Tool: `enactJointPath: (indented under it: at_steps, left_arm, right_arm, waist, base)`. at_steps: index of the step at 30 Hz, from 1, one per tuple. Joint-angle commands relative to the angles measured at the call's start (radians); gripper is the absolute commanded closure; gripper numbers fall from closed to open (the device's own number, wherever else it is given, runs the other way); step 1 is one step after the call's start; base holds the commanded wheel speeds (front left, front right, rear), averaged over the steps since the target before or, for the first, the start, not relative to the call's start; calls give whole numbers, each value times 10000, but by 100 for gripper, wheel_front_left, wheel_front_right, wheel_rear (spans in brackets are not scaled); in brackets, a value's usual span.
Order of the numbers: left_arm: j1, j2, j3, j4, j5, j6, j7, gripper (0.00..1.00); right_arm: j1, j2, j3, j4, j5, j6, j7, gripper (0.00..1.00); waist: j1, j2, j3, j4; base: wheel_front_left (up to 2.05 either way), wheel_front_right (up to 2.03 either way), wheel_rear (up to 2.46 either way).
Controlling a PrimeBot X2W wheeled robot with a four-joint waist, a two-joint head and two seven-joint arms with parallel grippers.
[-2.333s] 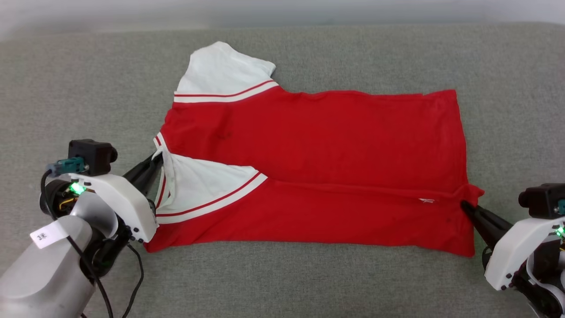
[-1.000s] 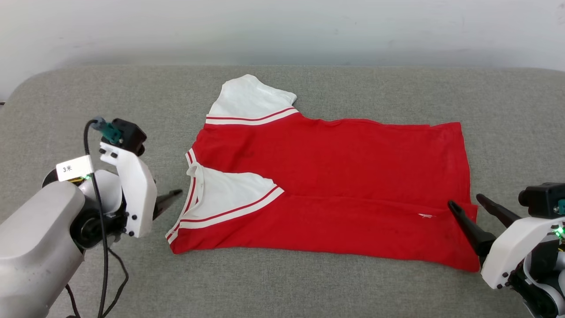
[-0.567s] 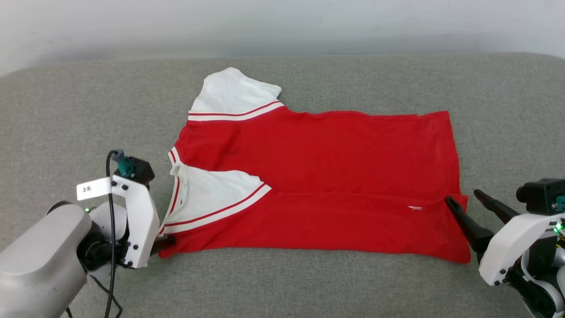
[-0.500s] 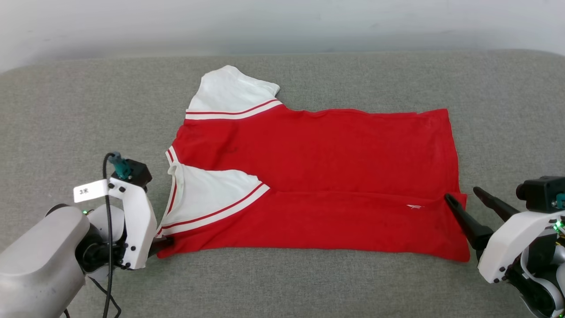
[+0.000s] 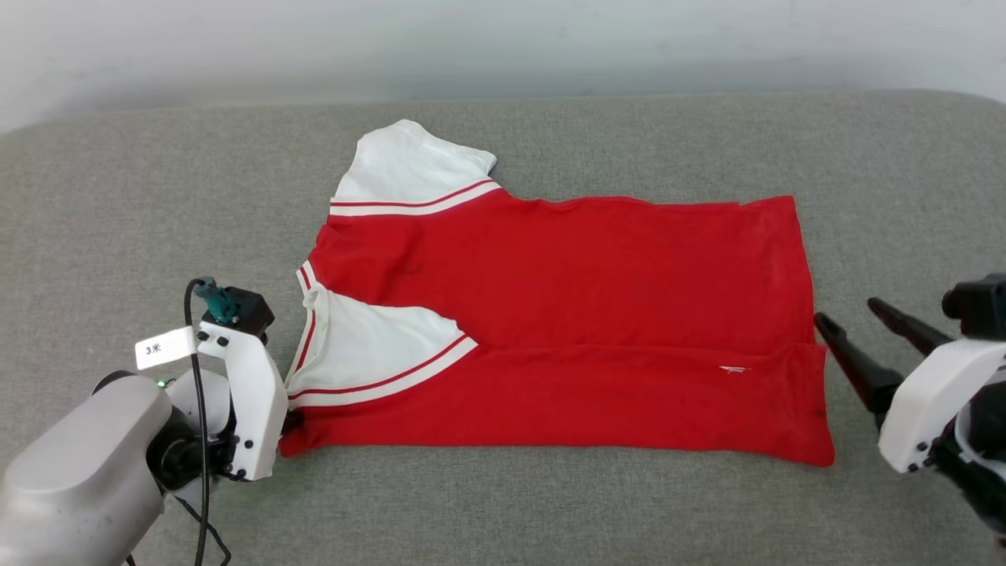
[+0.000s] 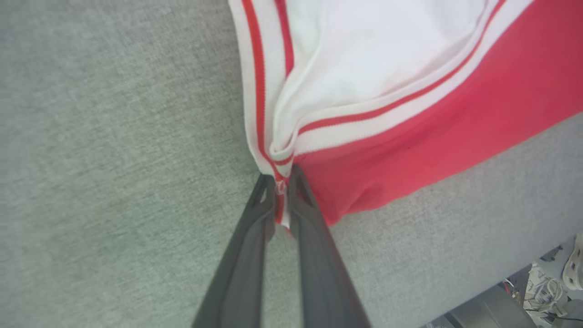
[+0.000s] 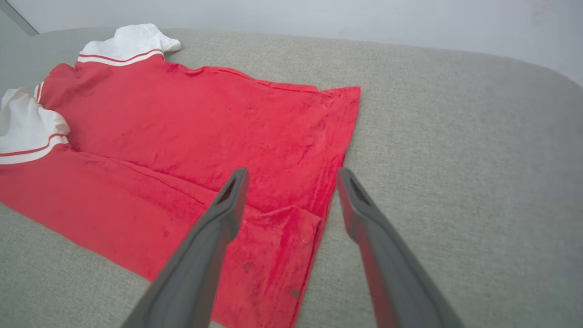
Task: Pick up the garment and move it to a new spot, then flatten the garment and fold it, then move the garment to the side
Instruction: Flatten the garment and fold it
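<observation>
On the grey cushion (image 5: 550,511) the red jersey (image 5: 566,314) lies flat, near side folded over: mid-fold, I judge. My left gripper (image 6: 281,180) pinches its striped corner; my right gripper (image 7: 291,174), fingers spread beside the hem, must grip there next.

A grey woven-fabric bench (image 5: 550,511) with rounded far corners lies under soft, even light. A plain pale wall (image 5: 503,39) rises behind its far edge. Pale clutter (image 6: 544,289) lies past one edge.
</observation>
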Motion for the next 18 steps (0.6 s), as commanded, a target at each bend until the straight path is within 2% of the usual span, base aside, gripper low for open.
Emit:
enactJointPath:
  at_steps: [1,5,11,15,18]
  left_arm:
    - [29,21,-85,-108,-57,-1,-114,100]
    - [-115,292,-54,-582,-128,-2,-453,100]
    - [-71,603,-87,-1265,-73,-3,-916,100]
    - [-113,689,-129,-1583,11,-4,-990,100]
    - [-196,622,-157,-1720,105,-2,-1046,100]
  right_arm:
    - [-187,-173,41,-93,67,-8,231,0]
    - [-480,-878,256,-444,339,-8,1391,0]
    - [-668,-1793,728,-759,934,-8,3823,0]
    - [-544,-2026,959,-709,1235,-8,5211,0]
    - [-467,-1909,1077,-555,1282,-9,5720,0]
  waist:
    - [0,-1,-103,62]
    - [0,-1,-256,167]
    - [0,-1,-320,290]
    - [0,-1,-230,408]
    - [0,-1,-116,505]
  base:
    - [0,0,0]
    - [0,0,0]
    - [0,0,0]
    - [0,0,0]
    - [0,0,0]
